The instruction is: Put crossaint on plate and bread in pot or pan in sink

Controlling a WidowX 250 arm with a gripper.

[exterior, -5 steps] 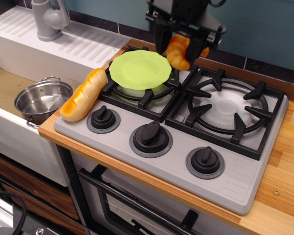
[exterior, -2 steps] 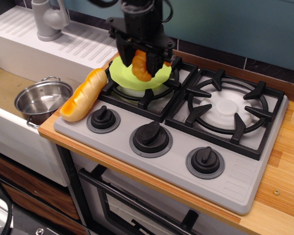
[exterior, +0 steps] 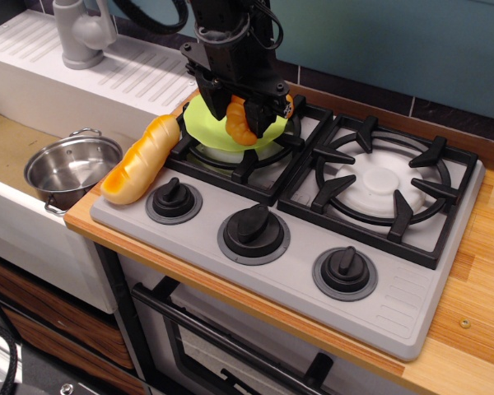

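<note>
Release is the step in hand, by my reading, and doing it well means bringing the croissant (exterior: 242,121) low and centred over the lime-green plate (exterior: 204,130) before the fingers part — dropped from height, so glossy and curved a toy could roll off the shallow scalloped rim onto the burner grate (exterior: 245,164) beneath. The plate sits on the rear left burner of the toy stove (exterior: 412,304), and it looks light enough to shift if nudged, so the descent should be straight down, no sideways drag. The gripper (exterior: 240,103) is pinching the croissant between its black fingers, the pastry hanging mostly below them and overlapping the right half of the plate; whether it already touches the plate surface I cannot tell from this angle. The arm comes in from the top of the view, wrist pointing roughly straight down, its bulk hiding the plate's far edge. The bread (exterior: 140,159) lies untouched across the stove's left edge, orange cut end toward the front, near the steel pot (exterior: 71,169) that stands in the sink (exterior: 8,206) — that half of the task is not yet begun.
</note>
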